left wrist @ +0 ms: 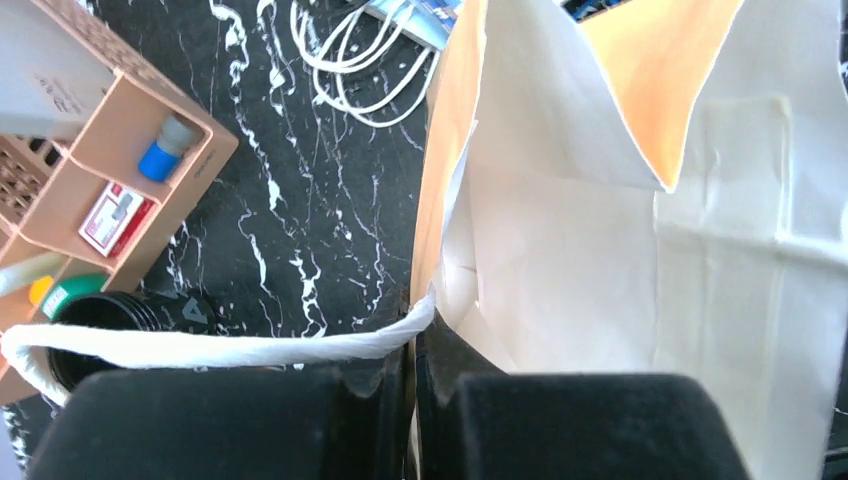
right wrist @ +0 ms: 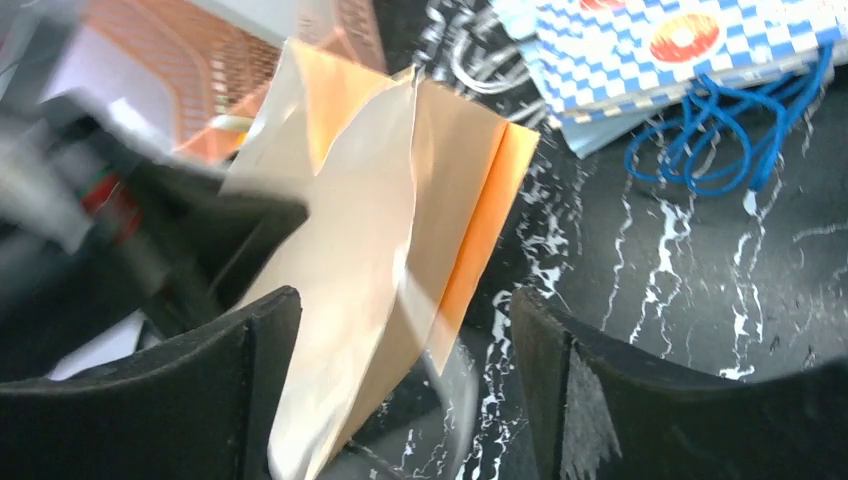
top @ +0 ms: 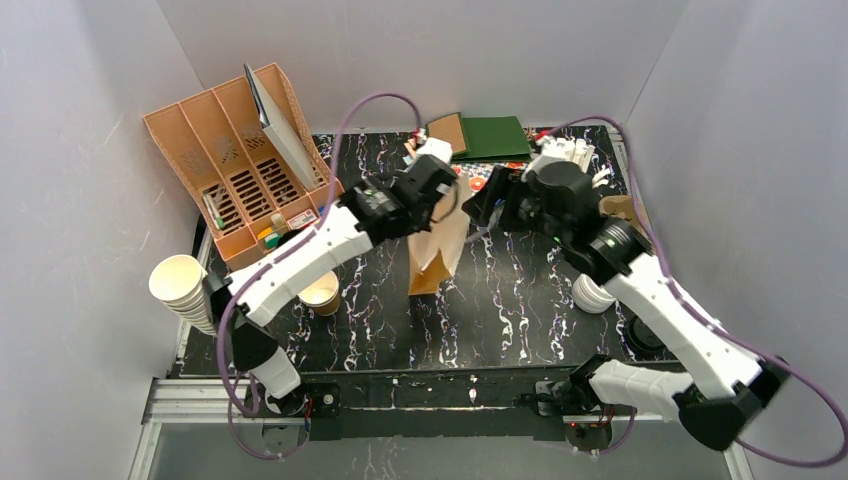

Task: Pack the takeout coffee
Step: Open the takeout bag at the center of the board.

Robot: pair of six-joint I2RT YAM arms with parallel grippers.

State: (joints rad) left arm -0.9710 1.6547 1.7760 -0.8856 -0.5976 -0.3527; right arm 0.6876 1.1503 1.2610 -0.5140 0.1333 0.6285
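At mid surface (top: 500, 320), L hand (left wrist: 412, 372) pinches bag (left wrist: 620, 250) rim by its handle. R hand (right wrist: 405, 335) spread wide, just beside bag top. Coffee cup (top: 320, 293) sits under L arm, apart from bag.

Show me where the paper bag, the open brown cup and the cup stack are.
paper bag (top: 437, 258): top view, on its front face.
brown cup (top: 320, 293): top view, on its open mouth.
cup stack (top: 177, 278): top view, on the top cup's mouth.
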